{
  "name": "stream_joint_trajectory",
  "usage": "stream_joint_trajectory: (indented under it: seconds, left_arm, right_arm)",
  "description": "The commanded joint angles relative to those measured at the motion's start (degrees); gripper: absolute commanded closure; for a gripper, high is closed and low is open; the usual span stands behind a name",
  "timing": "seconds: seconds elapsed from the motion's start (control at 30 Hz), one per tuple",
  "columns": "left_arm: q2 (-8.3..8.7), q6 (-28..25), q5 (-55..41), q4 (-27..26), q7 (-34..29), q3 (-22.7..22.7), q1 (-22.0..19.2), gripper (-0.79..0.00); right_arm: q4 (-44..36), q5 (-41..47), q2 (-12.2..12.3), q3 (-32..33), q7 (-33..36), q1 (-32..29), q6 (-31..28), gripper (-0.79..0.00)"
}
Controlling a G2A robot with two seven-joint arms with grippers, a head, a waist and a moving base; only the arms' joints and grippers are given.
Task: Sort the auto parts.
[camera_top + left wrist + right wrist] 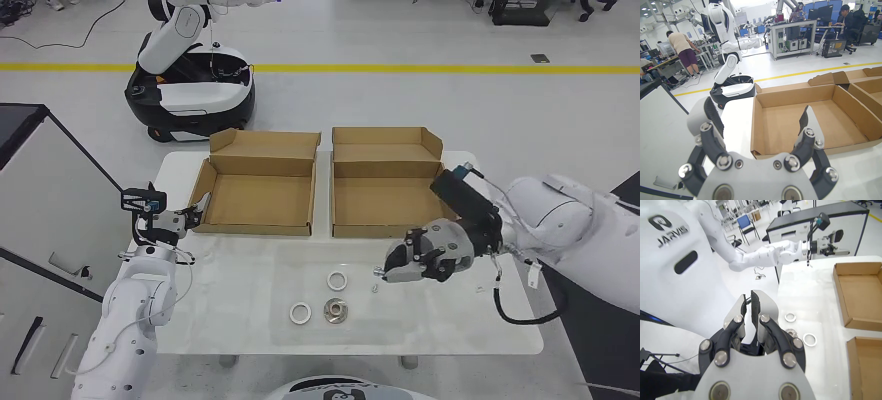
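White tabletop (pixel 450 320) lies under everything, and over it the right tool (pixel 385 272) is clamped on a small threaded metal piece (pixel 748 301). The right wrist view makes that detail plain, while the top view gives the tool's place, at 3 o'clock of a pale ring (pixel 338 281). A flanged metal part (pixel 334 311) lies at 6 o'clock of that ring, with a second ring (pixel 300 314) just beside the part at its 9 o'clock. Two open cardboard boxes stand side by side at 12 o'clock of these parts, the left box (pixel 255 200) and the right box (pixel 385 205). The left tool (pixel 195 212) hangs at 9 o'clock of the left box, close by its wall, and the left wrist view shows its fingers (pixel 712 115) wide apart.
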Motion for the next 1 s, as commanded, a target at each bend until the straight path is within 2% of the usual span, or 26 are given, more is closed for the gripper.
stream_joint_trajectory:
  seconds: [0.0,0.23,0.43,0.77,0.97]
  left_arm:
    - [0.00,0.00,0.00,0.00,0.00,0.00,0.00,-0.785]
    - [0.00,0.00,0.00,0.00,0.00,0.00,0.00,-0.785]
    - [0.00,0.00,0.00,0.00,0.00,0.00,0.00,-0.785]
    - [0.00,0.00,0.00,0.00,0.00,0.00,0.00,-0.785]
    - [0.00,0.00,0.00,0.00,0.00,0.00,0.00,-0.785]
  right_arm:
    - [-0.90,4.85,0.23,2.40,0.92,-1.53,0.00,0.000]
    - [-2.56,20.58,-0.67,13.05,8.96,-8.01,0.00,0.000]
    - [-5.16,23.47,-2.71,19.12,8.97,-13.27,0.00,0.000]
    - [-8.46,28.29,-7.07,22.27,8.98,-14.48,0.00,0.000]
    - [-8.50,28.47,-7.22,22.21,8.98,-14.42,0.00,0.000]
